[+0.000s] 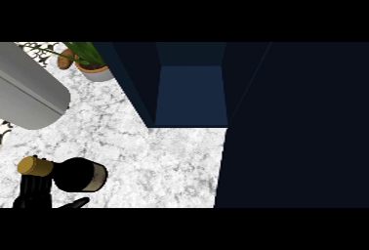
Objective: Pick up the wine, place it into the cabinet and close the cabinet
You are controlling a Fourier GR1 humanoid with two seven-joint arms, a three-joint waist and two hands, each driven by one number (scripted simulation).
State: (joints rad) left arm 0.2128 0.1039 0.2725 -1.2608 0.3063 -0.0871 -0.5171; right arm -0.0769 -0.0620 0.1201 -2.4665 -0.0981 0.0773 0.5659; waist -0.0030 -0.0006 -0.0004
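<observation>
The wine bottle [78, 175] is dark, with a gold cap [34, 166] and a tan band. It shows at the lower left of the marble counter [166, 156], its cap pointing left. My left hand [32, 191] is at the lower left edge just below the bottle, fingers straight and pointing up, thumb out to the right; the fingertips reach the bottle's neck but do not curl round it. The dark blue cabinet [189, 93] stands open at the top centre, its inside showing nothing. My right hand is out of view.
The cabinet's dark door panel [296, 127] fills the right half of the view. A potted plant [93, 68] stands at the back left. A large grey cylinder [29, 88] slants across the upper left corner.
</observation>
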